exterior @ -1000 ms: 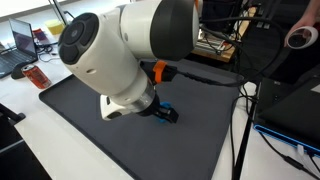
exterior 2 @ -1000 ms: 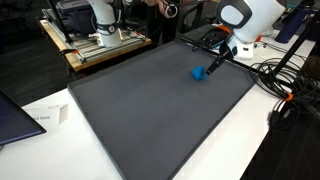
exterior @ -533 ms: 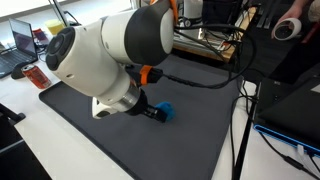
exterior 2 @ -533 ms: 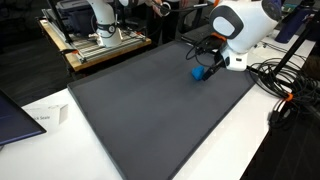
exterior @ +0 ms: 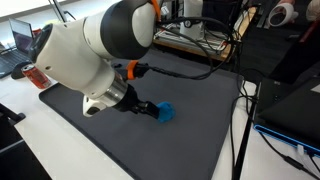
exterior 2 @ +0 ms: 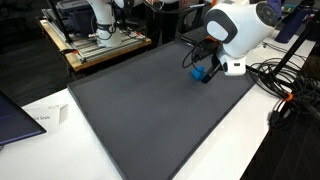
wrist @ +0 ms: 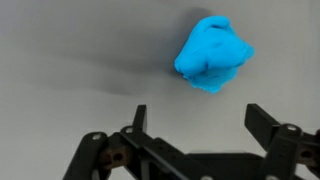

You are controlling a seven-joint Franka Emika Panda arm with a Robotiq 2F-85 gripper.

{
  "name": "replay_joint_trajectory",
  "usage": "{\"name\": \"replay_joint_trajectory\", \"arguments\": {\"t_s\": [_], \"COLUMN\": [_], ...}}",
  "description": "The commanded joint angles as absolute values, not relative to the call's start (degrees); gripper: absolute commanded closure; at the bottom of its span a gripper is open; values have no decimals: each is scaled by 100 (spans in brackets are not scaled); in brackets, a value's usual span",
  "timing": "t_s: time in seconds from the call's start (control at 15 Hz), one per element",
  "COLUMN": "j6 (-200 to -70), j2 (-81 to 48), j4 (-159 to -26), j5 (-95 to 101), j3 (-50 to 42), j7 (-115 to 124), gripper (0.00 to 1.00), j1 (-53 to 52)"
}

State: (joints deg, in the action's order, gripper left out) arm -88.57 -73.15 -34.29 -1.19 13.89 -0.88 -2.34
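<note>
The gripper (wrist: 195,112) hangs low over the dark mat (exterior 2: 140,110), its jaws spread wide and gripping nothing. The crumpled blue lump (wrist: 212,55) lies on the mat just ahead of the fingertips, clear of both.

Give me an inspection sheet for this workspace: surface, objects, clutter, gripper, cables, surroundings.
Surface: dark grey mat on a white table.
Job's things: blue crumpled lump lying on the mat, just ahead of the fingertips, apart from them.
Clutter: white card beside the mat's corner.
Gripper: gripper open, low over the mat.
Cables: black cables bunched on the table beside the mat.
Surroundings: another robot arm on a wooden bench.
</note>
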Motion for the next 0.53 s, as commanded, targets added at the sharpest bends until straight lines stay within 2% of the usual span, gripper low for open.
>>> {"name": "replay_joint_trajectory", "arguments": {"t_s": [0.0, 0.47], "j6": [-9032, -9466], "j2": [-7202, -7011], "j4": [-3670, -4179], "j5": [-354, -311], "j3": [1647, 1855], "j7": [-545, -1278], "gripper": [0, 0], "j1": [42, 403]}}
